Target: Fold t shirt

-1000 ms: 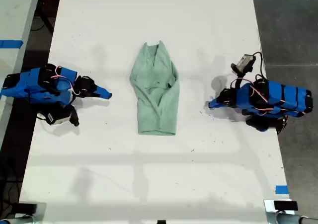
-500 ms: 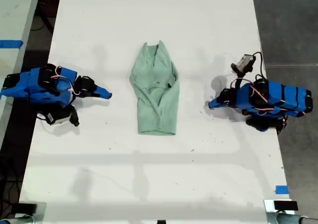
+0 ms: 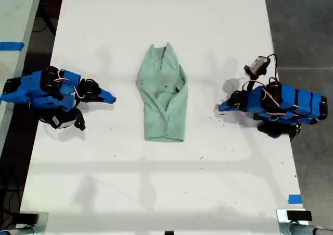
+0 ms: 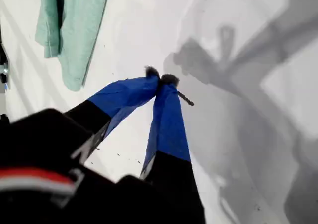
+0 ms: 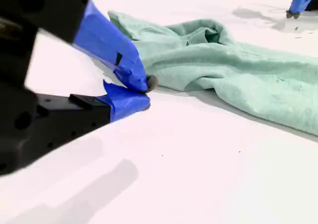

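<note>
So the t shirt (image 3: 163, 96) is lying folded lengthwise mid-worktop (image 3: 156, 183), between our arms. Our first gripper (image 4: 160, 78) and our second gripper (image 5: 145, 92) are both pressed together, empty, well apart from it.

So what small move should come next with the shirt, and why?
Probably open my second gripper and ease it toward the t shirt's near edge. The shirt lies as a narrow strip, sides folded in, not yet folded end to end; my first gripper and second gripper are both shut, empty, and apart from the cloth.
</note>
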Motion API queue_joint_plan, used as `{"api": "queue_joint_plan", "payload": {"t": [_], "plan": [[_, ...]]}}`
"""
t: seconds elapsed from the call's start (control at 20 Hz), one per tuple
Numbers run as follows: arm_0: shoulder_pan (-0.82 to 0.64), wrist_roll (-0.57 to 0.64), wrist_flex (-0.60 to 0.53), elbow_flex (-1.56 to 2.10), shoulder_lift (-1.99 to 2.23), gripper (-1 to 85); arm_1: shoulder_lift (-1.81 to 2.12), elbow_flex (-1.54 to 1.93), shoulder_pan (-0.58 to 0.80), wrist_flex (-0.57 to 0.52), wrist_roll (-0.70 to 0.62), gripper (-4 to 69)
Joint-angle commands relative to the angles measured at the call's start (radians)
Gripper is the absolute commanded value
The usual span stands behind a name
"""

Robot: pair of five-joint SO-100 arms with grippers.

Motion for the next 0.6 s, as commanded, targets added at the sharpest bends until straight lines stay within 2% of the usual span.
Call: {"api": "queue_joint_plan", "payload": {"t": [0.0, 0.3, 0.55], "plan": [[-0.04, -0.012, 0.005, 0.006, -0.003, 0.0, 0.014, 0.055, 0.026, -0.002, -0.038, 1.5], [-0.014, 0.035, -0.006, 0.006, 0.002, 0.0, 0.014, 0.057, 0.018, -0.029, -0.1, 1.5], [0.009, 0.018, 0.002, 0.006, 0.003, 0.0, 0.014, 0.057, 0.005, -0.035, -0.104, 1.5]]}}
